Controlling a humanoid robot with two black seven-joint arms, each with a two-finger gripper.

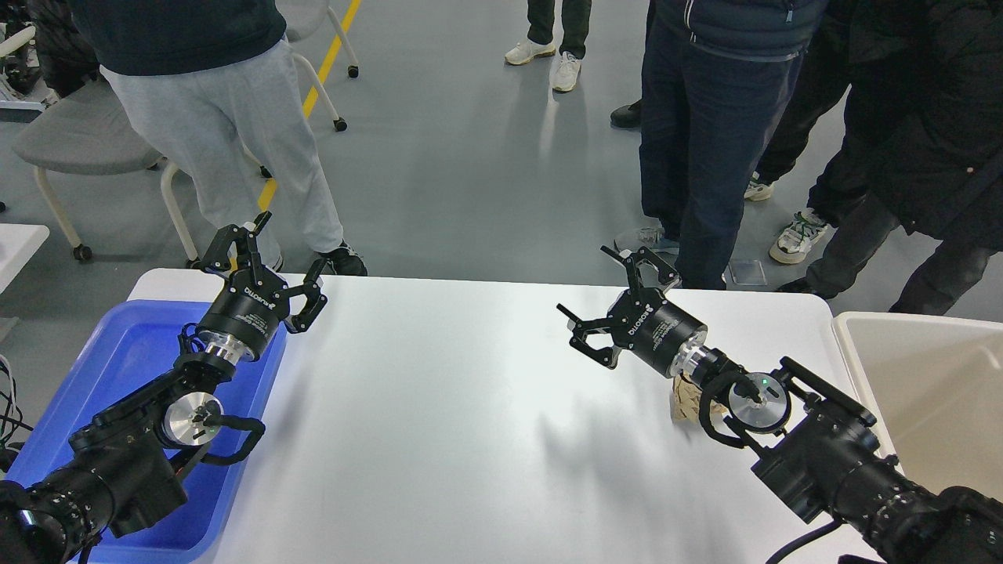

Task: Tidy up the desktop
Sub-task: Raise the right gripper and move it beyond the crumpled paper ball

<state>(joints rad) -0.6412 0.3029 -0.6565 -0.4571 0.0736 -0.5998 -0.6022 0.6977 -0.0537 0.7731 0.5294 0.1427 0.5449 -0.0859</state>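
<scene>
— While both arms hang over the desktop (439, 407), how do the jaws stand?

— Spread, on both. The left gripper (266, 262) has its fingers splayed wide with nothing between them; the right gripper (607, 301) likewise, fingers parted and holding nothing.

— Where is the desktop relative to them?

— Beneath both. The bare white surface stretches between the two sets of jaws and behind them toward the robot. The left jaws sit above its far left corner; the right jaws above its far right part.

— Anything near the jaws?

— Behind the right jaws, partly hidden by that arm's wrist, a crumpled brown paper scrap (688, 401) lies on the desktop. Behind and below the left jaws sits a blue plastic tray (117, 360), under that arm. Well to the right of the right jaws, past the table's edge, is a beige plastic bin (925, 392).

— And beyond the jaws?

— Grey floor (454, 157), people's legs, a wheeled chair (86, 141).
</scene>
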